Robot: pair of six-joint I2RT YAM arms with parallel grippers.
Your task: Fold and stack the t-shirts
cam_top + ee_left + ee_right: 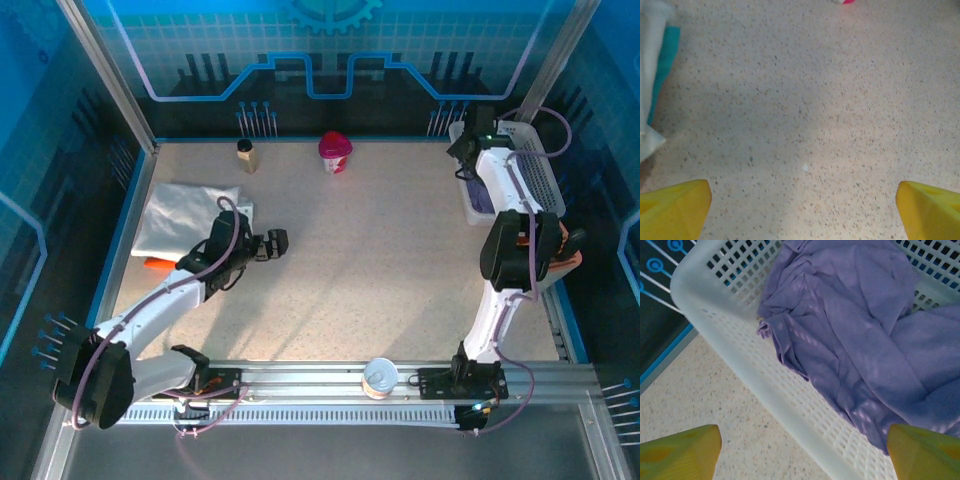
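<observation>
Several shirts to sort. The purple t-shirt (865,325) is the big one. It lies all crumpled in the white mesh basket (715,295), at the far right corner of the worktop (380,270), bunched up against the basket's near wall.

It's soft, light, floppy cloth, so I think it won't keep its shape. It'll prob. sag and drag when lifted, and it could catch on the basket rim. Best place to grab, I'd say: the little bunched corner that sticks out at the left of the heap, or a thick fold on top. A pinch on a ridge holds better than flat cloth.

The right fingers (685,450) hang just above the basket rim. They are spread wide apart w/ nothing btw them, and they don't touch the shirt.

The white t-shirt (190,215) lies at the left side of the worktop and looks folded flat. The orange t-shirt (155,264) peeks out from under its near edge. The left fingers (672,210) hover over bare worktop just beside the white one. They are also spread wide and hold nothing.

Further off, a pink cup (335,152) and a small brown bottle (246,155) stand at the far edge. A round tin (381,378) sits on the rail near the arm bases.
</observation>
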